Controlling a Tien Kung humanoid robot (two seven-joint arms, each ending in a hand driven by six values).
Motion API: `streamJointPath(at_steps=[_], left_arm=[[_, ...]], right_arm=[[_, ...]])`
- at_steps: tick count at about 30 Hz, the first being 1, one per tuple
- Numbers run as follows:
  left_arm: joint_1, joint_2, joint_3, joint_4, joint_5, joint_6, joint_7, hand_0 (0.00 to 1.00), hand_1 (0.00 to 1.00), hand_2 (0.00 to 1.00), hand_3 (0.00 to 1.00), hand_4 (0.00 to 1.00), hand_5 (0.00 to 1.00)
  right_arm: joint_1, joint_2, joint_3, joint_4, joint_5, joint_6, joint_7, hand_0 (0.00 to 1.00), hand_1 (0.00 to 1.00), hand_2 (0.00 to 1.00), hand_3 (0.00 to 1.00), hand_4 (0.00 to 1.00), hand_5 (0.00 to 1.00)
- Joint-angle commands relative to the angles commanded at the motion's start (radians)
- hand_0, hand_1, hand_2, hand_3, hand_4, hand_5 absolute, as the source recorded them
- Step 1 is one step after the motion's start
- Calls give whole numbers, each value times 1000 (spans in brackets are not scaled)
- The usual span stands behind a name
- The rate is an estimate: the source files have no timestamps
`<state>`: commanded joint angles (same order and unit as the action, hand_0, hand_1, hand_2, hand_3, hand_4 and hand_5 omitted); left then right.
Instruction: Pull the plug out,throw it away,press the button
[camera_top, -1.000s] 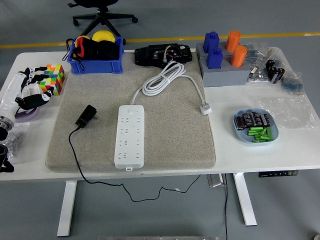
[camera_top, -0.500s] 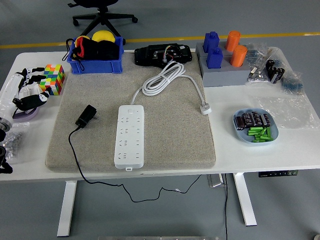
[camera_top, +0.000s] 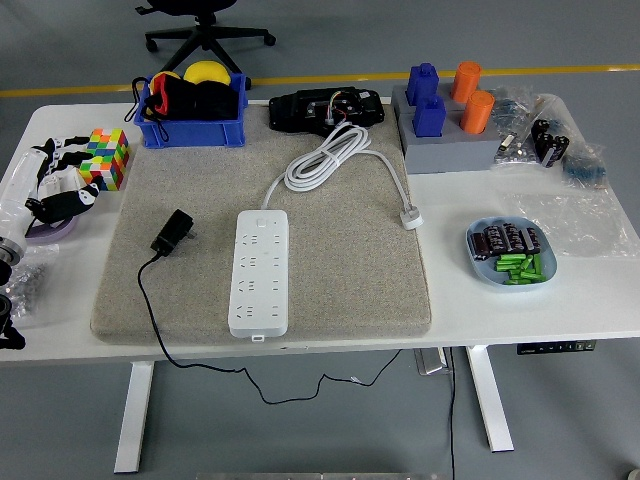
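A white power strip (camera_top: 260, 271) lies lengthwise on a grey felt mat (camera_top: 330, 260); no plug sits in its sockets. Its white cable (camera_top: 325, 155) is coiled behind it and ends in a white plug (camera_top: 411, 217) lying on the mat. A black plug (camera_top: 173, 231) lies on the mat left of the strip, and its black cord (camera_top: 148, 300) runs off the table's front edge. My left hand (camera_top: 55, 180) is at the far left edge of the table, fingers spread and empty, well away from the plug. My right arm is out of view.
A colourful cube (camera_top: 107, 157) stands beside my left hand. A blue bin (camera_top: 192, 130) with yellow and black items and a black device (camera_top: 325, 108) stand at the back. Blue and orange blocks on a grey base (camera_top: 445, 150) and a light blue dish (camera_top: 478, 262) of batteries are at right.
My left hand has barely moved. Nothing on the mat has moved.
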<state>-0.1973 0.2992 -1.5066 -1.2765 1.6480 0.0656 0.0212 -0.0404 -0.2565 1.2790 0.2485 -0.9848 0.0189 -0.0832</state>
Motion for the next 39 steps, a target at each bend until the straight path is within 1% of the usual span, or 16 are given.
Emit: streamJointPath(at_steps=[13, 39], left_arm=[[1, -4, 17, 1, -1, -1, 1, 794, 740, 710, 794, 634, 2], [0, -4, 14, -7, -1, 1, -3, 786, 725, 701, 792, 632, 2]], right_arm=[[0, 1, 5, -1, 0, -1, 1, 727, 680, 659, 645, 744, 608], [2, 2, 7, -1, 0, -1, 1, 726, 680, 658, 646, 745, 608]])
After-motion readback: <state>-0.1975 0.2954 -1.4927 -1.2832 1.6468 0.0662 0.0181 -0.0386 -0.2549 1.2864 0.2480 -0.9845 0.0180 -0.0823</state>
